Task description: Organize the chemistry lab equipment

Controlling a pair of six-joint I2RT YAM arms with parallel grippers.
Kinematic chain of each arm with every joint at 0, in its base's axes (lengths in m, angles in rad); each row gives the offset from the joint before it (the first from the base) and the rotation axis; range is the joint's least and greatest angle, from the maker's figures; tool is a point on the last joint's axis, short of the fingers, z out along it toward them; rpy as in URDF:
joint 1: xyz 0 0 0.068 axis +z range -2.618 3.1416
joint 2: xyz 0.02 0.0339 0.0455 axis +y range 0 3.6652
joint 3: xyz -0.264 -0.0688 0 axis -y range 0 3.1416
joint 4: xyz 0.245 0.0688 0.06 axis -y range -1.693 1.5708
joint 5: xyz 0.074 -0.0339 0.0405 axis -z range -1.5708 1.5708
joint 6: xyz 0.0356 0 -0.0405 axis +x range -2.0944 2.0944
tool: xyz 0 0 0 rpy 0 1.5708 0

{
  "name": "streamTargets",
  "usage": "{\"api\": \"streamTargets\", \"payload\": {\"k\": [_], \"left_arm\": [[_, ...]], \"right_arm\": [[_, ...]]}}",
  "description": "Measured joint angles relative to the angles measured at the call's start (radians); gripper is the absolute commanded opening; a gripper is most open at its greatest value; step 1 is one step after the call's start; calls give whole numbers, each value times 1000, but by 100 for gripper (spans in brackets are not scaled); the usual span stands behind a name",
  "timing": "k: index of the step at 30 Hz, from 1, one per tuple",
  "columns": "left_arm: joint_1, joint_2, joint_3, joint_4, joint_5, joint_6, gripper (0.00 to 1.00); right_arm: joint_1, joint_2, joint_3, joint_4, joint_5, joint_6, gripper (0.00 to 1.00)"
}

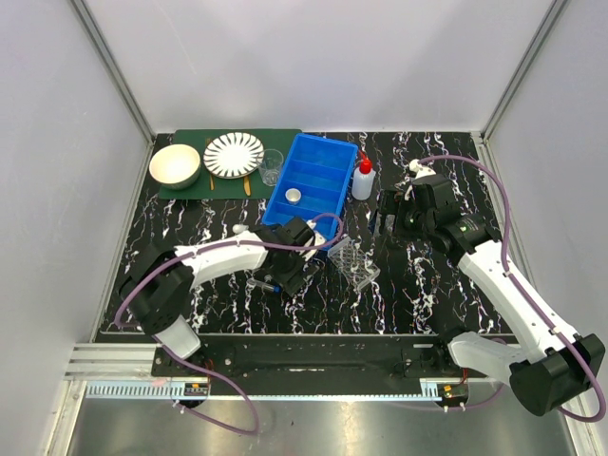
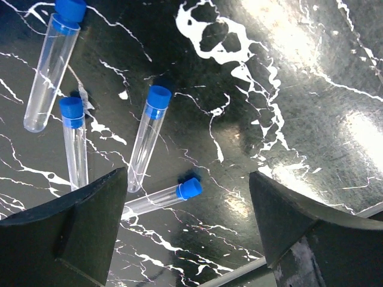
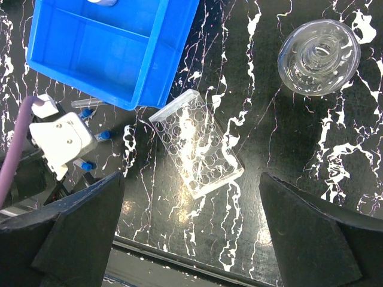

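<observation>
Black marbled table (image 1: 190,233): left gripper (image 2: 188,179), jaws apart, hangs over four tubes (image 2: 149,143); right gripper (image 3: 191,179), jaws apart, above rack (image 3: 196,143), bin (image 3: 114,48) at 11 o'clock.

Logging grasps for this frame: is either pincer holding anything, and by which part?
Nothing is held. The left pincer is open above the tubes; the right pincer is open and empty.
</observation>
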Motion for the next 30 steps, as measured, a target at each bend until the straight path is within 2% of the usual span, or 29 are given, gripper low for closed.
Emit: {"api": "streamTargets", "payload": {"k": [5, 11, 20, 22, 30], "left_arm": [[36, 5, 0, 23, 15, 0, 80], [76, 35, 0, 43, 40, -3, 68], [95, 74, 3, 61, 56, -3, 57], [95, 75, 3, 63, 56, -3, 49], [95, 85, 13, 72, 49, -6, 28]], "right_arm": [[0, 0, 0, 0, 0, 0, 100], [0, 3, 0, 0, -5, 1, 100], [0, 5, 0, 0, -8, 1, 100], [0, 5, 0, 0, -8, 1, 100], [0, 13, 0, 2, -8, 0, 100]]}}
